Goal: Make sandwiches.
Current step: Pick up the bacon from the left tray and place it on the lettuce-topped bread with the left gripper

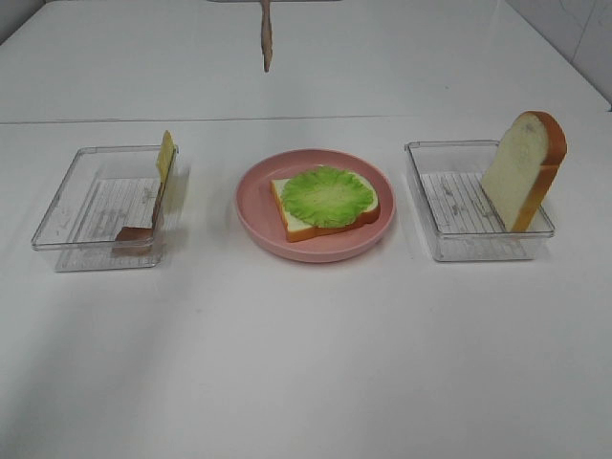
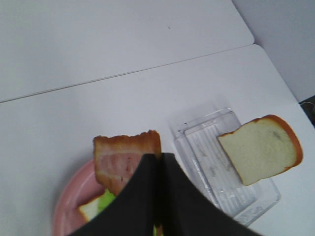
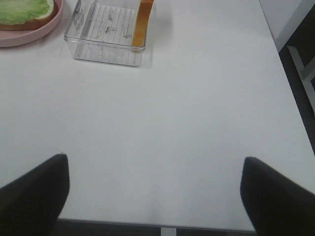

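A pink plate (image 1: 251, 218) in the middle of the table holds a bread slice (image 1: 295, 226) with a ruffled green lettuce leaf (image 1: 328, 195) on top. High above and behind it a brown-pink bacon strip (image 1: 266, 38) hangs down; the arm holding it is out of the exterior view. In the left wrist view my left gripper (image 2: 158, 160) is shut on this bacon strip (image 2: 123, 160), above the plate (image 2: 69, 201). My right gripper (image 3: 153, 160) stands wide open over bare table, holding nothing. Another bread slice (image 1: 524, 170) leans upright in the right tray (image 1: 449, 206).
The clear left tray (image 1: 91, 206) holds a yellow cheese square (image 1: 165, 158) leaning on its right wall and a brown bacon piece (image 1: 134, 234) at its front. The table's right edge (image 3: 288, 93) shows in the right wrist view.
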Robot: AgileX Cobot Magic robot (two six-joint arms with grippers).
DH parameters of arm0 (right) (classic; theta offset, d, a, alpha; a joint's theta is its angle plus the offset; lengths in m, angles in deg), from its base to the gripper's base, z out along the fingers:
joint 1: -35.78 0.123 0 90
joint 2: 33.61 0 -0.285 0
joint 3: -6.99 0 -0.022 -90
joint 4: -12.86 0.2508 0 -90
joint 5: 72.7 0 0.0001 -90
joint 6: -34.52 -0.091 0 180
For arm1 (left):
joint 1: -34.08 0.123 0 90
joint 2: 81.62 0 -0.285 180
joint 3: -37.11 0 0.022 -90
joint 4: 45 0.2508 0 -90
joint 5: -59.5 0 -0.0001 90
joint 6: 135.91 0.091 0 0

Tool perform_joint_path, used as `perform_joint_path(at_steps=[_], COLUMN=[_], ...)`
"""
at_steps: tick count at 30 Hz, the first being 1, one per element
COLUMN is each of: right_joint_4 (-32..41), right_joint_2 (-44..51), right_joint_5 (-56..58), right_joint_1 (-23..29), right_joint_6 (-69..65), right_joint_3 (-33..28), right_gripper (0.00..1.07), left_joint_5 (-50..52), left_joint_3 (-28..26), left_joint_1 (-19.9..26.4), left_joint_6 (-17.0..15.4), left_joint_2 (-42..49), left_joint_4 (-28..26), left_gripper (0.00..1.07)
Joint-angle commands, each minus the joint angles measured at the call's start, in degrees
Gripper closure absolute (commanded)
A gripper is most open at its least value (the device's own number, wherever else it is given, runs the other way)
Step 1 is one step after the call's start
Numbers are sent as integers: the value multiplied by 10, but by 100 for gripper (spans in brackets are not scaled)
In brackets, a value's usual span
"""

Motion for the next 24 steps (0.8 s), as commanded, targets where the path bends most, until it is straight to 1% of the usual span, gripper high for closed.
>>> perform_joint_path(at_steps=[1, 3, 4, 7, 9, 11, 12, 14, 21, 24], right_joint_4=[1, 1, 1, 1, 1, 1, 1, 1, 1, 1], right_joint_2=[19, 19, 19, 19, 19, 19, 19, 19, 19, 19], right_joint_5=[-3, -3, -3, -3, -3, -3, -3, -3, -3, -3], right_joint_1=[-3, -3, -3, -3, -3, -3, -3, -3, -3, -3], right_joint_6=[1, 1, 1, 1, 1, 1, 1, 1, 1, 1], right_joint_3=[-2, -2, -2, -2, -2, -2, -2, -2, -2, -2], right_gripper=[16, 16, 16, 16, 16, 16, 16, 16, 16, 16], left_joint_5=[13, 15, 22, 28, 51, 56, 60, 61, 42, 35], left_joint_3=[-2, -2, -2, -2, -2, -2, -2, -2, -2, -2], left_joint_1=[-27, -33, -43, -49, -67, -72, -78, -84, -85, -83], left_joint_6=[-13, -13, -13, -13, -13, -13, -12, -11, -11, -11], left_joint_2=[-29, -37, -51, -61, -90, -99, -113, -128, -163, -174], left_joint_4=[-42, -51, -70, -81, -109, -118, -137, -145, -149, -130], left_gripper=[107, 107, 107, 107, 107, 107, 107, 107, 107, 107])
